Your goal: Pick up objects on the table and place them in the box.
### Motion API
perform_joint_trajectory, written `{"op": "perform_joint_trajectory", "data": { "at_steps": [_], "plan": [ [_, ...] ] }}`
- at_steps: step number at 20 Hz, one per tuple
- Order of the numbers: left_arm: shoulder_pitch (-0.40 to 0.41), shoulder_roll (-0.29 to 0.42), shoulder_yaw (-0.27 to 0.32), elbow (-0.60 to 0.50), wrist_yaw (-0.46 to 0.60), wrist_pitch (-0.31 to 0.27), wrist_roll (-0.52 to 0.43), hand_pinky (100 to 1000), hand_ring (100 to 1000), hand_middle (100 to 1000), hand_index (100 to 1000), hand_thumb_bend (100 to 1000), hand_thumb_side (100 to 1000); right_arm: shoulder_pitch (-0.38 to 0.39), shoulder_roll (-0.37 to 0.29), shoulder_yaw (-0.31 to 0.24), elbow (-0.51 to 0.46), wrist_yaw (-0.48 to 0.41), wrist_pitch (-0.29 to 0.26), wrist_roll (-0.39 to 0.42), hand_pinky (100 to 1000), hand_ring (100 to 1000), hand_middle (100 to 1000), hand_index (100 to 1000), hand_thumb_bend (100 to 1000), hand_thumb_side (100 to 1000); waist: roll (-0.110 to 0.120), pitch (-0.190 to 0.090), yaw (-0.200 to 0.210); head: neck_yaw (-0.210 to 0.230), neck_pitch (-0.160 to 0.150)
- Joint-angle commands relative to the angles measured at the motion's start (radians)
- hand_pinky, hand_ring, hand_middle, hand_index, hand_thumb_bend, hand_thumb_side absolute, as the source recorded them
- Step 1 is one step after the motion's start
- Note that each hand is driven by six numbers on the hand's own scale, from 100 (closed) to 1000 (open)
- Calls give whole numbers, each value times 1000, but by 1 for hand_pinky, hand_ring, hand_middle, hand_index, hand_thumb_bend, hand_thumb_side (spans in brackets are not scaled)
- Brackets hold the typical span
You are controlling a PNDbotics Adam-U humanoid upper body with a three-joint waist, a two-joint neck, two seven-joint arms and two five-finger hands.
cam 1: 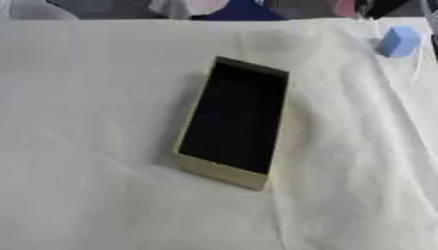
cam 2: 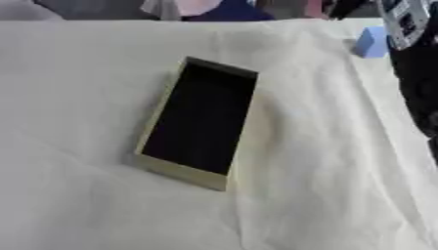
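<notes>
An open rectangular box (cam 1: 222,172) with pale olive walls and a dark inside lies at the middle of the white cloth, its long side running away from me. I can make out nothing inside it. A small light-blue block (cam 1: 399,41) sits on the cloth at the far right. In the right eye view my right arm comes down the right edge, black below. A silver and black part that looks like my right hand (cam 2: 402,19) hangs just right of the blue block and slightly above it. Whether it touches the block is unclear. My left hand shows nowhere.
The white cloth (cam 1: 94,146) covers the whole table and is creased around the box. Coloured shapes and a dark background line the table's far edge at the top.
</notes>
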Motion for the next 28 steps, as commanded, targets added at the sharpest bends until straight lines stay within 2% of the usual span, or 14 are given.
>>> {"op": "perform_joint_trajectory", "data": {
  "at_steps": [1,7,11,16,23,28],
  "plan": [
    [-15,39,2,-20,4,-4,-5,719,752,747,879,286,775,-3,-54,75,-123,-77,-19,22,613,455,290,397,100,100,0,-28,-5,14,14],
    [-18,45,-1,-20,6,-6,-7,720,752,746,879,293,768,13,-57,178,-256,-119,-15,84,606,452,301,403,100,100,-5,-45,-19,34,27],
    [-21,43,-4,-20,10,-5,-10,720,752,746,879,295,764,0,-4,227,-295,-112,-3,95,604,454,310,410,100,100,-5,-55,-19,29,29],
    [-25,43,-5,-20,13,-8,-13,721,752,746,879,301,759,-30,61,297,-284,-125,-15,135,603,463,319,415,100,100,-3,-63,-11,28,33],
    [-17,44,-4,-20,13,-7,-11,721,752,746,879,300,760,-30,75,347,-261,-81,-69,163,607,486,343,428,100,100,-6,-71,-14,40,41],
    [-17,41,-4,-20,14,-8,-11,721,752,747,879,301,759,-15,101,363,-228,-46,-105,173,602,491,353,433,100,100,-3,-72,-9,37,40]
  ]
}}
